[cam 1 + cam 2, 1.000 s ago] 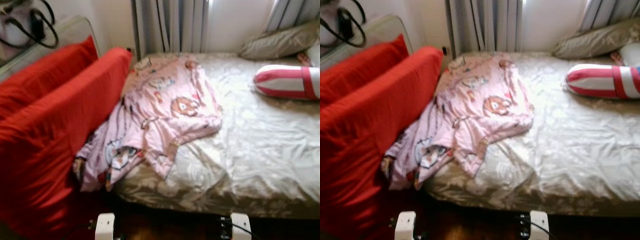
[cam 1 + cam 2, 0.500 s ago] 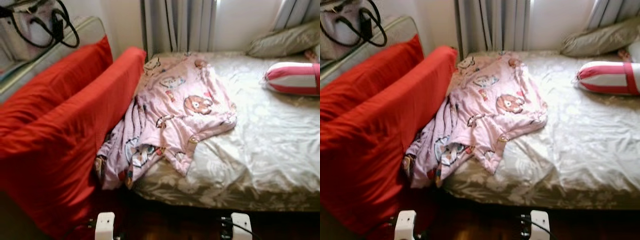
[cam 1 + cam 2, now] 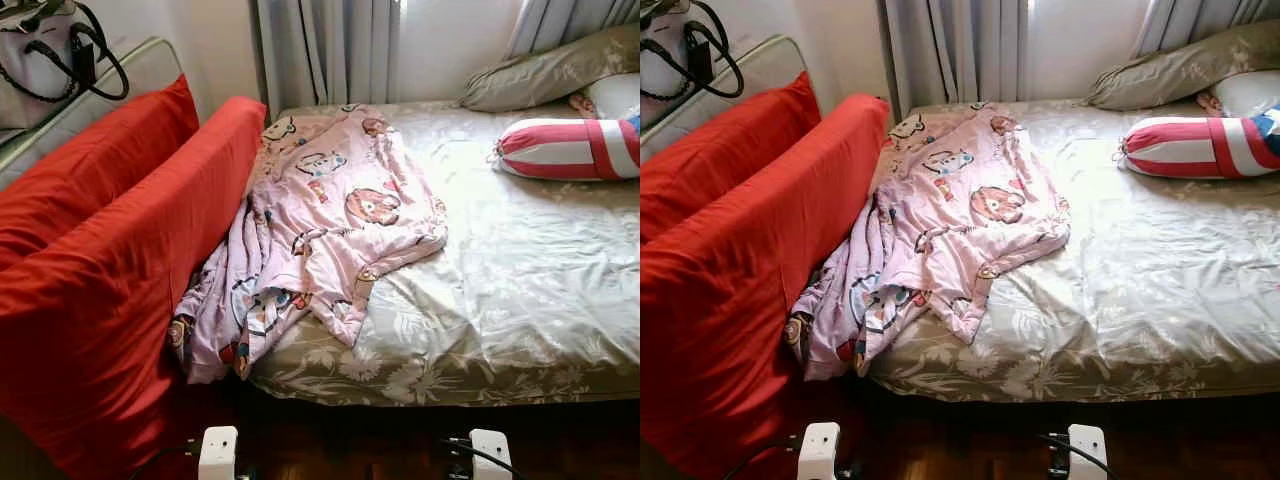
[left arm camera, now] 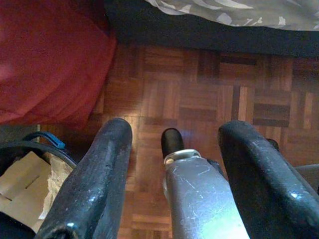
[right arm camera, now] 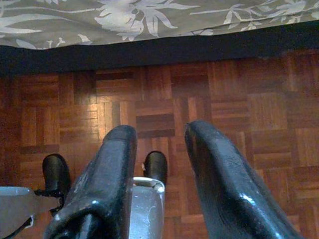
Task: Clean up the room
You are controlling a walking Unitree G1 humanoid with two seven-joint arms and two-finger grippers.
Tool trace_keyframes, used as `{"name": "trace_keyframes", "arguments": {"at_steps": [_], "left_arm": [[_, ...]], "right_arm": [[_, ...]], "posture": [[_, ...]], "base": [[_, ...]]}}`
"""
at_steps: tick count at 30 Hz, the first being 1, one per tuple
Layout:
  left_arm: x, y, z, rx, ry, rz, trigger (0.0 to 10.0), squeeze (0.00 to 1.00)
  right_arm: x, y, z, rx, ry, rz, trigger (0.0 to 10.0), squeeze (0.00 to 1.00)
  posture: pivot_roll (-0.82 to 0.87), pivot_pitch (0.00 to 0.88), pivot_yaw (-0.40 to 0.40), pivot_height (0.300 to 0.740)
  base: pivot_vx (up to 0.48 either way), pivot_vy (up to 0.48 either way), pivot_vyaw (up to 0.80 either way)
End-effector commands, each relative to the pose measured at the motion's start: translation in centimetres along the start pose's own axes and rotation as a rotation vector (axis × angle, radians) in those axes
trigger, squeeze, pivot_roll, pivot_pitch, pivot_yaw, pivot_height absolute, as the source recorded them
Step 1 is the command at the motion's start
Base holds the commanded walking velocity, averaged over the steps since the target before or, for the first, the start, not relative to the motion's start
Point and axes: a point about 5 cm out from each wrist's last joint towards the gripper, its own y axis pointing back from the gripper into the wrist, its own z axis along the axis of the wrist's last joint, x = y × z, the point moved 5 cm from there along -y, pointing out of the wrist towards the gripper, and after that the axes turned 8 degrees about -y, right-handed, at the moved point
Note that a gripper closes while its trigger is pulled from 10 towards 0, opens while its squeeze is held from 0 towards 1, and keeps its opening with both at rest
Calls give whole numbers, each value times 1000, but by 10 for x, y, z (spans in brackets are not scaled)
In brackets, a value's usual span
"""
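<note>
Parquet floor (image 5: 164,94) is running dark and glossy under the bed (image 3: 520,300), whose shiny leaf-print sheet is hanging over the near edge. You're looking at a crumpled pink cartoon-print blanket lying on the bed's left side, its lower end spilling off the edge into the gap beside one big folded red mattress (image 3: 110,260) that is leaning against the bed. A striped red-and-white bolster (image 3: 570,148) and an olive pillow (image 3: 550,72) are sitting close together at the far right. Open sheet is lying between them and the blanket. A handbag (image 3: 55,55), possibly leather, is resting behind the red mattress. Left gripper (image 4: 174,144) and right gripper (image 5: 157,144) are hanging over the floor, fingers spread, holding nothing.
</note>
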Motion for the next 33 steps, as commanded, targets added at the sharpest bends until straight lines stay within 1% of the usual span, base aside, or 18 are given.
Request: {"name": "trace_keyframes", "arguments": {"at_steps": [1,7,9,11,14,19,23,29,31,33], "left_arm": [[2,1,-4,17,-19,0,10000,0],[2,0,-3,15,-35,-3,10000,0],[2,0,-3,16,-36,-4,10000,0],[4,1,-2,6,-36,-3,10000,0],[14,2,2,-29,-36,2,10000,0],[21,4,-7,0,-24,13,10000,0],[20,4,-9,7,-24,12,10000,0],[19,5,-14,26,-11,11,10000,0],[18,5,-15,28,0,8,10000,0],[18,5,-15,28,2,8,10000,0]], "right_arm": [[1,0,-3,8,3,3,10000,0],[1,0,-2,7,16,2,10000,0],[0,0,0,-5,36,-1,10000,0],[0,0,0,-7,35,-6,10000,0],[0,0,0,-4,33,-8,10000,0],[-1,0,0,-5,34,-12,10000,0],[-1,0,1,-8,37,-14,10000,0],[-3,0,2,-11,31,-16,10000,0],[-3,0,5,-15,59,-1,10000,0],[-3,0,5,-17,66,3,10000,0]], "posture": [[2,0,62,740],[4,0,62,740],[4,0,61,740],[4,0,61,740],[4,0,60,740],[4,0,59,740],[1,0,53,740],[-1,0,39,740],[2,0,30,740],[3,0,29,740]], "base": [[0,0,0],[0,0,0],[0,-296,0],[0,-306,800],[0,-201,800],[0,0,800],[0,0,506],[0,0,0],[0,0,0],[0,0,0]]}}
